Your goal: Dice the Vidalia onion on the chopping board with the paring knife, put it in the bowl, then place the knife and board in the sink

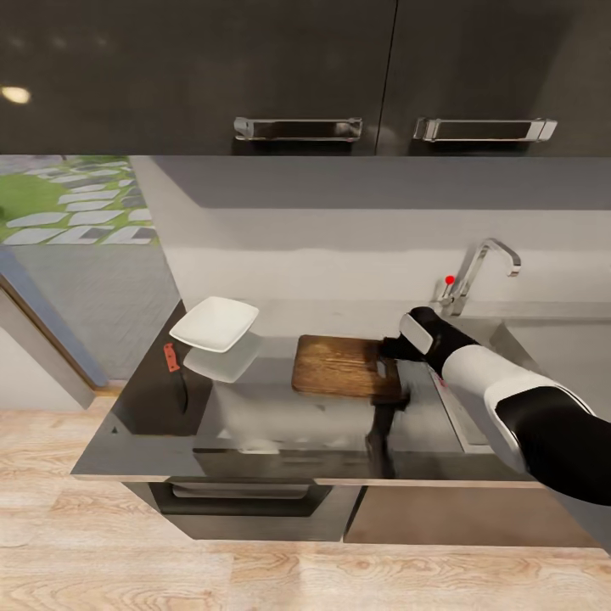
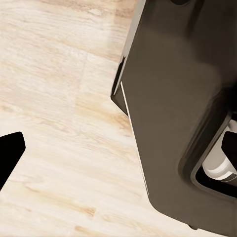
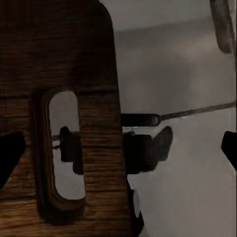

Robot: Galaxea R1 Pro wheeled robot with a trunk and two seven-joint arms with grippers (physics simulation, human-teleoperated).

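Right tool [image 1: 392,347] hovering at the slot end of the board [image 1: 346,366], fingers spread wide, gripping nothing. In the right wrist view, dark fingertips [image 3: 11,150] at either edge of the frame, well apart, with the board's slot [image 3: 61,148] and its edge between them. Looks like a reach for the board, not yet a hold.

Board lying flat on the worktop [image 1: 153,441], just beside the sink [image 1: 556,356], bare on top: no onion, no dice to be made out. Bowl [image 1: 215,323] standing well to the left on the worktop, white and apparently empty, though its inside is hard to read from here. Knife [image 1: 173,367] near the worktop's left edge, just beside the bowl, red handle showing, well apart from the board.

Onion nowhere to be made out, so cannot tell whether the dicing is done. Knife and board both clearly out of the sink, so that last stage at least remains.

Left tool [image 2: 10,155]: one dark fingertip over the pale floor [image 2: 59,98], down beside the robot's dark base. Open or closed, cannot tell.
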